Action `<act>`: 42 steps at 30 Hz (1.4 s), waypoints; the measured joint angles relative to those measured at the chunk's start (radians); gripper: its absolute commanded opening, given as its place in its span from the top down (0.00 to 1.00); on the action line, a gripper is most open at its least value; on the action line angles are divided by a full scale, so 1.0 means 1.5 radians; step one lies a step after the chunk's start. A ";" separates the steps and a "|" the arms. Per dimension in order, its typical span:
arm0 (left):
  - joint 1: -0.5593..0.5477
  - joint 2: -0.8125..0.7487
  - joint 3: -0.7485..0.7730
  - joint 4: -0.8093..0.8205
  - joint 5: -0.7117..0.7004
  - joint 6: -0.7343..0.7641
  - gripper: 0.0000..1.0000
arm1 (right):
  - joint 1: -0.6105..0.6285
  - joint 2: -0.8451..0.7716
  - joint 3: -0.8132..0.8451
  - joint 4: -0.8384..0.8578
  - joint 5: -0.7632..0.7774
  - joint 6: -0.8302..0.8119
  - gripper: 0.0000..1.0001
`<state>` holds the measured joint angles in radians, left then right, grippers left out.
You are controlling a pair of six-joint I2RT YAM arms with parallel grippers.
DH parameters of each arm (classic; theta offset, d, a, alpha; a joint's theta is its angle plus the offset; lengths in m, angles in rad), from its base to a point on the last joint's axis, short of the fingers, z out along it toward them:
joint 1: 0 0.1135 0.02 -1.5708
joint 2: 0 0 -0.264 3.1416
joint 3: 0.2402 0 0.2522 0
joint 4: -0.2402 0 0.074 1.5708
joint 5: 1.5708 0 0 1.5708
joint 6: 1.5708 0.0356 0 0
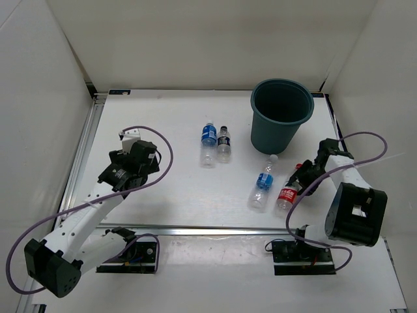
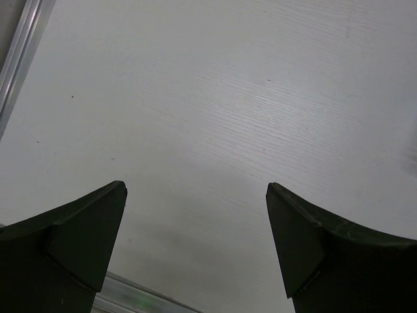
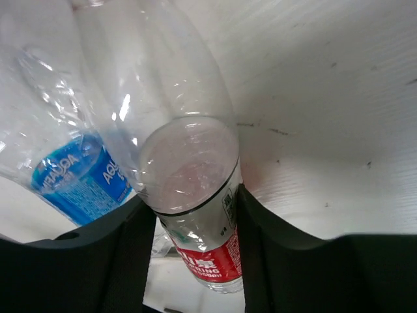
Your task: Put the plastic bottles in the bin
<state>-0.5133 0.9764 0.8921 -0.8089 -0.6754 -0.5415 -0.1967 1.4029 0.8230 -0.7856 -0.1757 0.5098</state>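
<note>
The dark teal bin stands at the back right. A blue-labelled bottle and a dark-labelled bottle lie side by side in the middle. Another blue-labelled bottle lies in front of the bin, also in the right wrist view. My right gripper is shut on the red-labelled bottle, its fingers pressed on both sides of the bottle. My left gripper is open and empty over bare table at the left.
White walls enclose the table on three sides. A metal rail runs along the left edge and another along the near edge. Purple cables loop off both arms.
</note>
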 measured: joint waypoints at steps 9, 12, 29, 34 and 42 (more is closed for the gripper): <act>0.000 0.045 0.001 -0.002 -0.017 -0.037 0.00 | -0.039 -0.080 0.136 -0.093 0.017 0.011 0.79; 0.000 0.062 0.005 -0.005 -0.018 -0.054 0.00 | -0.038 -0.150 0.244 -0.145 0.004 0.028 0.83; 0.001 0.153 0.074 -0.008 0.006 -0.059 0.00 | 0.044 0.262 0.951 0.089 -0.002 0.040 0.72; 0.001 0.208 0.119 -0.013 0.037 -0.027 0.00 | 0.078 0.383 0.942 0.085 0.006 0.019 0.49; 0.001 0.241 0.151 -0.019 0.039 -0.016 0.00 | 0.140 0.315 0.800 0.066 0.046 -0.029 0.00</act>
<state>-0.5121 1.3384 1.1179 -0.8375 -0.6170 -0.5659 0.0135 1.8751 2.0235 -0.6861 -0.1062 0.4664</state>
